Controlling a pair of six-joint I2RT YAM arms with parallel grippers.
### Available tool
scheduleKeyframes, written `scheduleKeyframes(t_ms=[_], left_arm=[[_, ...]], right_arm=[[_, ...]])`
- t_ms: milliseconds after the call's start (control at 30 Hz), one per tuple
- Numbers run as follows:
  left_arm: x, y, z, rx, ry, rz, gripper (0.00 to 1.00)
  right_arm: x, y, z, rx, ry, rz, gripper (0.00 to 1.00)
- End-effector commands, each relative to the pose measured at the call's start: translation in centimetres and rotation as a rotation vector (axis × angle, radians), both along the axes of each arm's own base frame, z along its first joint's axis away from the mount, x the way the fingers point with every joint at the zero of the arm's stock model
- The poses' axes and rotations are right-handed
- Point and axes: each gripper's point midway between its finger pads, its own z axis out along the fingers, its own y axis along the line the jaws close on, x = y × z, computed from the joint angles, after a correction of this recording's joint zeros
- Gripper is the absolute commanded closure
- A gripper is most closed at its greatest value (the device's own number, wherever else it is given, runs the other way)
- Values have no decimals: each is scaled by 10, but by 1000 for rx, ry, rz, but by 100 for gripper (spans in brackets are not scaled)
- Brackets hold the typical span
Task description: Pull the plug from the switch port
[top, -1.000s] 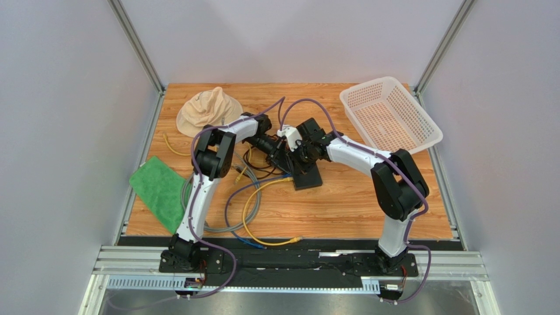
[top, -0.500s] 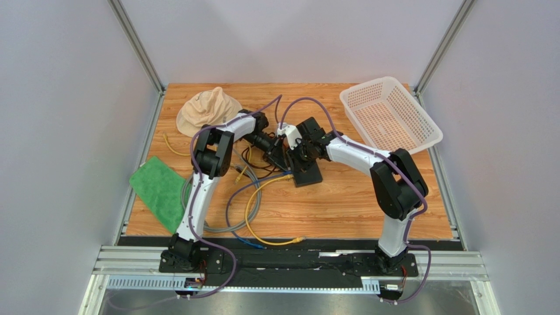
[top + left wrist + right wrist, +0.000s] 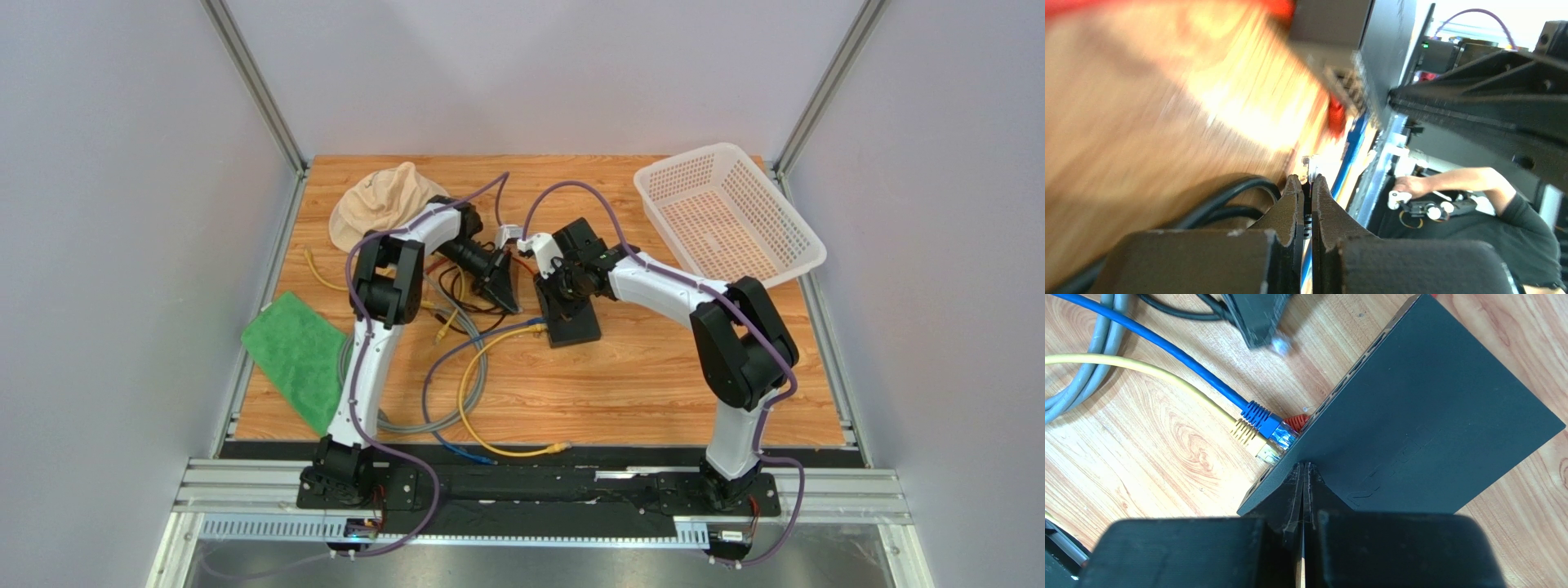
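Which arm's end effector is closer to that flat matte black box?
Right. The right end effector sits shut over the port edge of the flat matte black box; the left end effector is apart, off its port side, pinching a clear plug.

A wood-grain bench (image 3: pixel 638 392) fills the floor of the enclosure. Plain pale-grey walls (image 3: pixel 123 245) close it in on its left, right and far sides. Two aluminium posts (image 3: pixel 255 86) rise from its far corners. Along its near edge runs a slotted metal rail (image 3: pixel 859 496). The light is even and the shadows are soft.
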Motion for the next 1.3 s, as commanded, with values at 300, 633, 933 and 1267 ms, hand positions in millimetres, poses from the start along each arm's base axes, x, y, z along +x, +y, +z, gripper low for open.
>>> scheduleKeyframes(t_ms=[300, 633, 933, 1267], left_arm=[[152, 106, 122, 210, -715, 344, 100], [173, 121, 151, 233, -759, 440, 56], [136, 44, 234, -63, -891, 435, 46], [59, -4, 116, -60, -479, 303, 48]], right_arm=[[-23, -23, -39, -127, 93, 8, 100], [-16, -30, -29, -134, 11, 9, 100], [-5, -20, 10, -62, -59, -2, 100], [-19, -22, 5, -30, -13, -23, 100]])
